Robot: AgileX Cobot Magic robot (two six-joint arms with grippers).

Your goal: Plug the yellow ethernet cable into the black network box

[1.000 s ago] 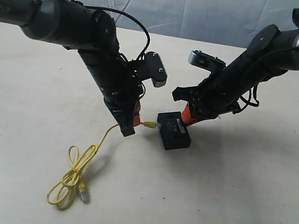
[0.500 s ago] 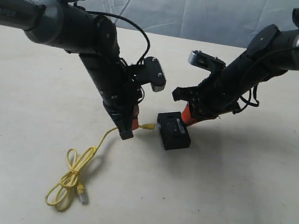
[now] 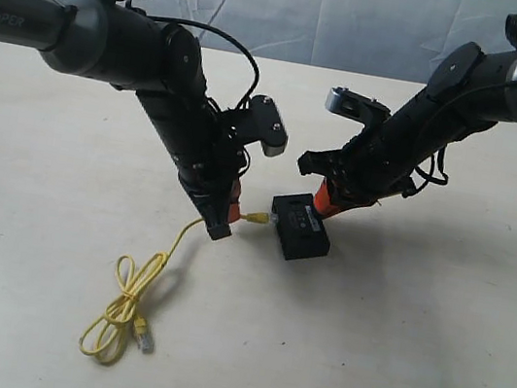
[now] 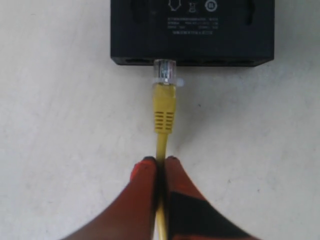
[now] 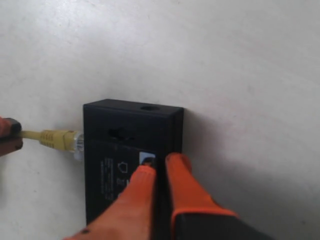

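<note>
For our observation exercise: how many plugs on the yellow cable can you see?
2. One plug is at the box's port side, the cable behind it pinched by the left gripper; the other plug lies loose on the table by its loops. None seems hidden.

A: Exterior view — bright, even, diffuse light; soft shadows lie on the table point(image 3: 434, 330) below both arms.
B: Agreed. Left wrist view: the left gripper point(image 4: 156, 162), near the lens, is out of focus, and print on the black network box point(image 4: 192, 30) is smeared. Right wrist view — box casts a faint shadow; tabletop looks slightly washed.
</note>
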